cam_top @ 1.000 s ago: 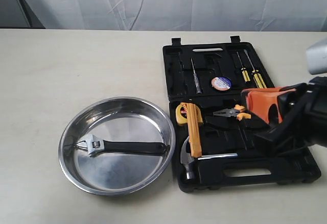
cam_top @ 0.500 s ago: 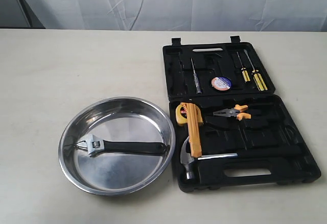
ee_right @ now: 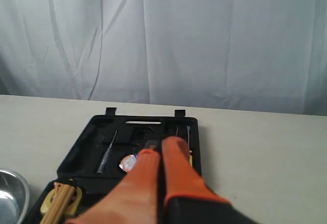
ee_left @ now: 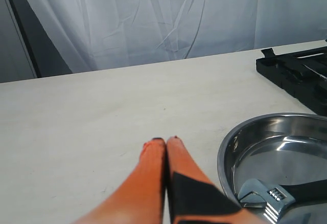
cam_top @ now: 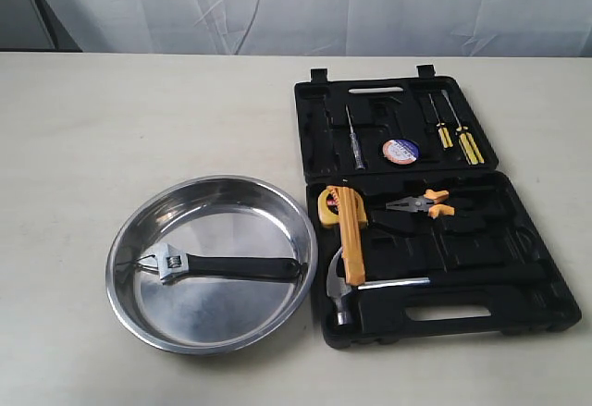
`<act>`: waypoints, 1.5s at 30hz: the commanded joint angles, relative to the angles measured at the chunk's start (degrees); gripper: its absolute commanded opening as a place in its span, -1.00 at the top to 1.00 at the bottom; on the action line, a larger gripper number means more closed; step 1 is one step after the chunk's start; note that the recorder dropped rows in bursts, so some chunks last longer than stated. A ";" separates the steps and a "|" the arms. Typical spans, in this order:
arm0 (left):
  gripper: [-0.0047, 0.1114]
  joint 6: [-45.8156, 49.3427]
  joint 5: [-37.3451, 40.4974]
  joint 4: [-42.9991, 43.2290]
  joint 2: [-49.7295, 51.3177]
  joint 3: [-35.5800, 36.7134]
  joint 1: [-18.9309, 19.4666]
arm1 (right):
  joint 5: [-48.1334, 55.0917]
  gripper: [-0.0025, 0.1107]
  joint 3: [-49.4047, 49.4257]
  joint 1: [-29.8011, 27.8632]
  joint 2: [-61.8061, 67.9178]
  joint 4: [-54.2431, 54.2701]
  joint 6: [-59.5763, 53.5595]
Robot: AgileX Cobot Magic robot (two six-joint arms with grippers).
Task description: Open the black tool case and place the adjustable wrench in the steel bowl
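The roll (cam_top: 400, 152) in the case's far half carries a blue, white and red label, and the yellow tape measure (cam_top: 331, 204) has a red mark. The writing on both is too small to read.

The left gripper (ee_left: 166, 141) has its orange fingers pressed together with nothing between them. It hangs above bare table (cam_top: 139, 119) just beside the bowl (cam_top: 213, 180). The right gripper (ee_right: 161, 145) is likewise closed tight on nothing and is held up in front of the case (cam_top: 518, 276), touching nothing. Neither gripper shows in the exterior view.

The wrench (cam_top: 222, 265) lies flat in the bowl, its silver head toward the side away from the case and its black handle reaching almost to the rim nearest the case. The bowl sits on the table just left of the case, close to its edge.

The case lies fully open. The screwdrivers (cam_top: 458, 133) and the roll sit in the far half. The pliers (cam_top: 418, 206), the tape measure and the hammer (cam_top: 344, 290) sit in the near half.
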 commanded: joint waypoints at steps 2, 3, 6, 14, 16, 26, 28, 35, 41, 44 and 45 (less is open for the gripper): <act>0.92 -0.11 0.03 -0.03 -0.15 -0.16 -0.07 | -0.22 0.97 5.32 -0.29 -2.80 -6.27 4.01; 0.92 -0.11 0.03 -0.03 -0.15 -0.16 -0.07 | -0.21 0.97 7.00 -0.29 -3.57 -6.27 4.01; 0.92 -0.11 0.03 -0.03 -0.15 -0.16 -0.07 | -0.21 0.97 9.50 -0.29 -4.78 -6.71 4.01; 0.92 -0.11 0.03 -0.03 -0.15 -0.16 -0.07 | -0.23 0.97 14.17 -0.29 -6.00 -7.82 4.01; 0.92 -0.11 0.03 -0.03 -0.15 -0.16 -0.07 | -0.23 0.97 14.17 -1.43 -6.00 -8.81 4.80; 0.92 -0.11 0.03 -0.03 -0.15 -0.16 -0.07 | -0.90 0.97 16.67 -10.26 -6.00 -7.34 4.88; 0.92 -0.11 0.03 -0.03 -0.15 -0.16 -0.07 | -2.86 0.97 17.31 -10.95 -6.00 -5.25 4.88; 0.92 -0.11 0.03 -0.03 -0.15 -0.16 -0.07 | -3.88 0.97 17.31 -10.95 -6.00 -4.45 0.92; 0.92 -0.11 0.03 -0.03 -0.15 -0.16 -0.07 | -3.88 0.97 17.31 -10.95 -6.00 -4.45 -0.49; 0.92 -0.11 0.03 -0.03 -0.15 -0.16 -0.07 | -3.88 0.97 17.31 -10.95 -6.00 -4.45 0.64; 0.92 -0.11 0.03 -0.03 -0.15 -0.16 -0.07 | -3.88 0.97 17.31 -10.95 -6.00 -4.45 1.16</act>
